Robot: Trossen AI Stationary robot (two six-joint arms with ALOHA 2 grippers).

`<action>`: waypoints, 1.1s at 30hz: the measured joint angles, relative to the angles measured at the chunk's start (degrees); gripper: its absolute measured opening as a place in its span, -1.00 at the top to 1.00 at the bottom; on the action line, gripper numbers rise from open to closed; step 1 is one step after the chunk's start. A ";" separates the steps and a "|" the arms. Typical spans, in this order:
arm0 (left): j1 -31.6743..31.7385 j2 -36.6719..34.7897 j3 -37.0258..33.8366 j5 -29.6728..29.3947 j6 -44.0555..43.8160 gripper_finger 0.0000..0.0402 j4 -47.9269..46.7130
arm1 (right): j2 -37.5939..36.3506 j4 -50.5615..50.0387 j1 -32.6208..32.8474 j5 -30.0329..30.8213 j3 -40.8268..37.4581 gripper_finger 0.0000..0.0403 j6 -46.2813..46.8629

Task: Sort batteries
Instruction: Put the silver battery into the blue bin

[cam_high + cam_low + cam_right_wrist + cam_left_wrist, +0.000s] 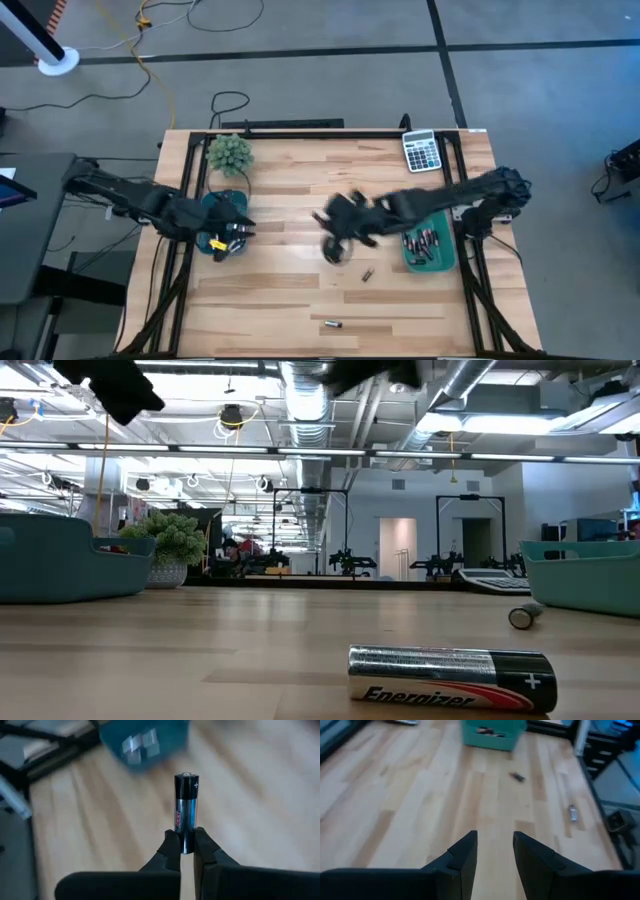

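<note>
My right gripper (pixel 186 839) is shut on a silver-and-black battery (pixel 186 805) above the middle of the table (pixel 335 245). My left gripper (pixel 495 840) stands open with nothing between its fingers, over the left teal bin (pixel 222 222). The right teal bin (pixel 430 250) holds several batteries. Two more batteries lie on their sides on the wood: one (pixel 367 273) near the right bin and one (pixel 332 324) near the front edge, which shows close up in the low view (pixel 450 678). My right gripper pinches the battery's lower end (pixel 186 842), opposite the plus mark, between its two fingers. The battery lies along the fingers and sticks out past their tips, plus end (pixel 186 776) foremost. It is lifted clear of the table.
A grey calculator (pixel 423 150) lies at the far right corner and a small potted plant (pixel 230 152) stands at the far left, behind the left bin. Black frame rails (pixel 180 270) run along both table sides. Bare wood lies between the two bins.
</note>
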 joint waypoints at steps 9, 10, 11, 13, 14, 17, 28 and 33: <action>0.32 -11.45 -0.04 -2.76 -8.25 0.39 -11.68 | 19.21 28.13 -10.13 -15.25 7.65 0.94 -21.66; 0.32 -12.40 -0.04 -3.22 -8.61 0.39 -11.97 | 22.09 28.21 -10.63 -16.40 10.23 0.94 -23.12; 0.32 -13.10 -0.04 -3.69 -8.79 0.39 -12.34 | 24.96 28.36 -11.11 -17.52 12.90 0.94 -24.53; 0.32 -14.22 -0.04 -4.70 -8.92 0.39 -13.12 | 30.53 28.16 -11.84 -18.40 18.57 0.94 -25.99; 0.32 -14.64 -0.04 -5.24 -8.94 0.39 -13.59 | 33.27 28.23 -12.09 -19.42 21.74 0.94 -26.13; 0.32 -14.98 -0.07 -6.82 -8.94 0.39 -14.82 | 40.17 28.35 -12.54 -22.63 29.79 0.94 -26.25; 0.32 -15.02 -0.07 -7.74 -10.48 0.39 -16.87 | 53.28 29.75 -14.29 -29.76 42.80 0.92 -29.02; 0.32 -15.18 -0.57 -8.32 -11.74 0.39 -17.15 | 53.19 28.48 -14.61 -29.76 42.66 0.92 -31.88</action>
